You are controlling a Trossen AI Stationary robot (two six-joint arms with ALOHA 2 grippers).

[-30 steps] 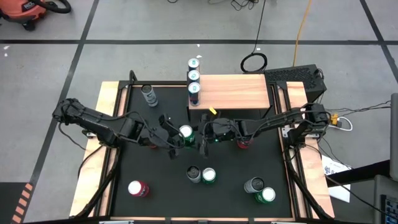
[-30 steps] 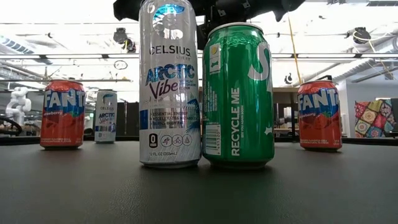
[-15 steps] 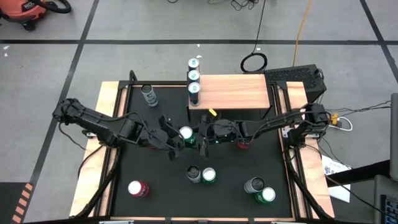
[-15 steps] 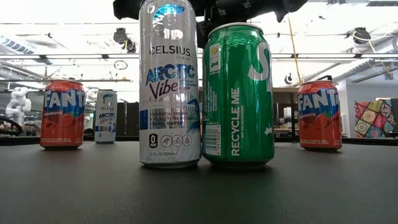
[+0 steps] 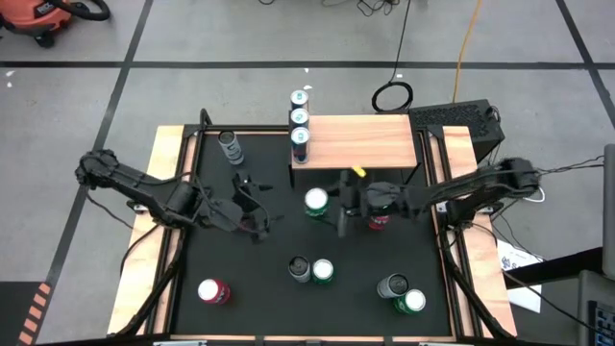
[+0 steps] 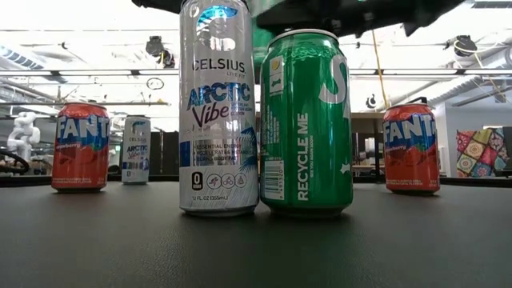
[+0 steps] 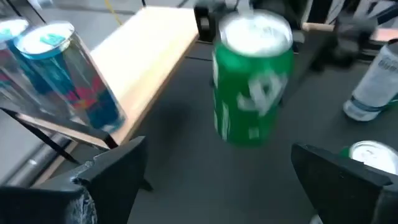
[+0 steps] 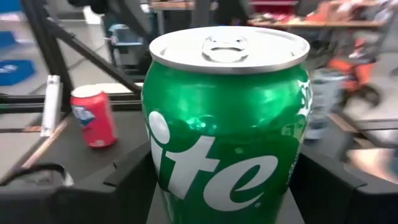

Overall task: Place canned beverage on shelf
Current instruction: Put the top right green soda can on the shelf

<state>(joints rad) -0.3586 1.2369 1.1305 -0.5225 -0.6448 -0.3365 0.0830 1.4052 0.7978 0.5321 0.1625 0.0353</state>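
Observation:
A green Sprite can (image 5: 315, 202) is held by my right gripper (image 5: 325, 203), just in front of the light-wood shelf (image 5: 365, 142). In the left wrist view the can (image 7: 252, 93) stands upright, clear of the black table. Three blue-topped cans (image 5: 299, 120) stand in a row at the shelf's left end. My left gripper (image 5: 257, 208) is open and empty, left of the green can, its fingers (image 7: 112, 171) spread wide. My right gripper pinches the green can's side wall (image 8: 163, 177) between its two fingers, around the can's middle. The fingers (image 8: 130, 171) come in level from the table's right side. The can stands upright in the hold, lifted clear of the table.
A tall silver can (image 5: 299, 270) and a green can (image 5: 323, 272) stand together at the front centre. Two more cans (image 5: 402, 293) stand at front right, red cans at front left (image 5: 213, 291) and under the right arm (image 5: 377, 220), and a silver can (image 5: 231, 146) at far left. Wooden rails (image 5: 163, 192) line the sides.
My right gripper has carried the green can toward the table's right edge, along the shelf's front, keeping it upright. My left gripper, which stood at the can, has drawn back toward the left edge and is now apart from it.

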